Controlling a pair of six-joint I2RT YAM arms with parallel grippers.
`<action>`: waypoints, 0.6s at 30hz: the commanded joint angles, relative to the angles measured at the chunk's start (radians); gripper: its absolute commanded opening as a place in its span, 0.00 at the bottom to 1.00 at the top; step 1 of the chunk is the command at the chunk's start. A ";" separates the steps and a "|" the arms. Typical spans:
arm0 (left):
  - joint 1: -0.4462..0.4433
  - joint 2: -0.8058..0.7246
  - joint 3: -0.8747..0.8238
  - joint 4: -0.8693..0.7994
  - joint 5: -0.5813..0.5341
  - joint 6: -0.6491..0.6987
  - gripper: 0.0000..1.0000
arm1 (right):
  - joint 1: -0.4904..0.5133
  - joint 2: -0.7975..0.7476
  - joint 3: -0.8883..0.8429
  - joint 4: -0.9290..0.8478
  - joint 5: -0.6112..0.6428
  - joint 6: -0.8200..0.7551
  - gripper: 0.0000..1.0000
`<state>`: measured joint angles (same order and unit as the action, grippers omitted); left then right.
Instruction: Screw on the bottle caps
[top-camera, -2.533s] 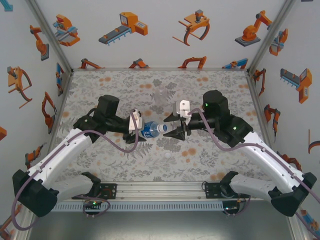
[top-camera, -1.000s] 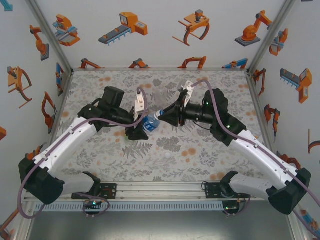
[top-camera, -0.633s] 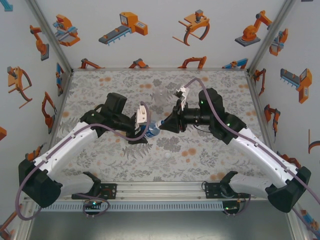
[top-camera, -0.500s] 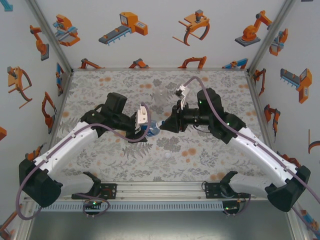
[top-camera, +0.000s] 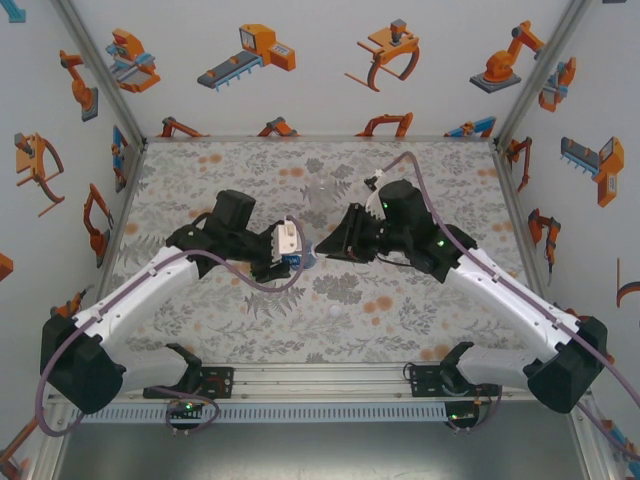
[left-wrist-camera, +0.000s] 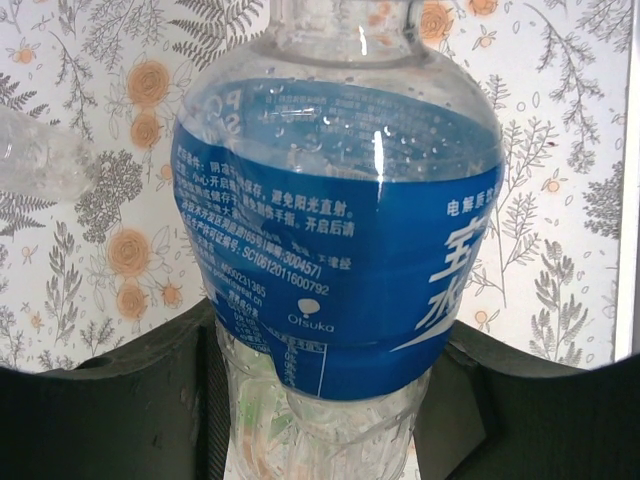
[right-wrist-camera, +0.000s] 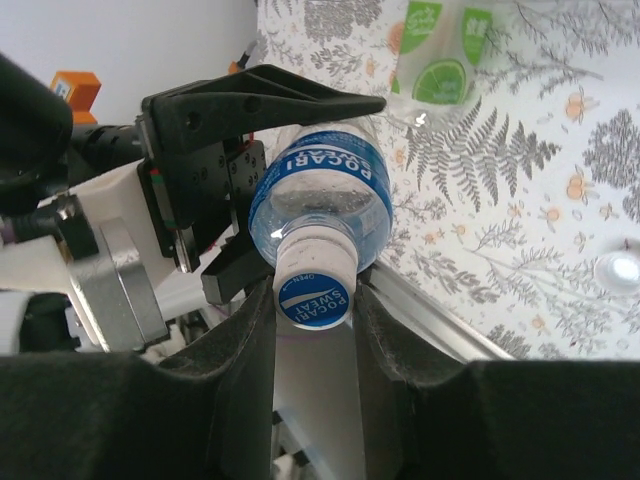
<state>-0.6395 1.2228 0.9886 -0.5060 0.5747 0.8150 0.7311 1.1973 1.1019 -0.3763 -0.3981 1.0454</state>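
Mid-table, top view: left gripper and right gripper meet on one blue-label bottle, mostly hidden; one loose white cap lies apart. Left wrist: jaws clamp that bottle, label reads "Otsuka" plus Chinese print; plain clear bottle cut off left. Right wrist: jaws pinch its screw cap, printed "POCARI SWEAT"; lime-label bottle cropped.

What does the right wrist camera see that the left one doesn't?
Right wrist view, not the left: the white round plastic cap with a blue top on the bottle's neck, pinched by the right pincer, and a clear plastic bottle with a green lime label behind. Left wrist view, not the right: the label's tiny print and part of a plain clear plastic bottle. Both: the clear plastic bottle with a blue label, the left pincer gripping it, the flowery cloth.
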 joint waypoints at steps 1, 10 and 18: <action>-0.012 -0.040 -0.001 0.118 0.088 0.042 0.00 | 0.019 0.021 0.027 -0.106 0.026 0.082 0.19; -0.018 -0.042 -0.026 0.118 0.121 0.039 0.00 | 0.017 0.022 0.166 -0.201 0.067 -0.086 0.66; -0.017 -0.022 -0.006 0.103 0.144 0.042 0.00 | 0.016 0.016 0.332 -0.368 0.161 -0.383 0.75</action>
<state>-0.6540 1.2018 0.9627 -0.4107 0.6662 0.8337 0.7425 1.2263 1.3865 -0.6552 -0.2928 0.8391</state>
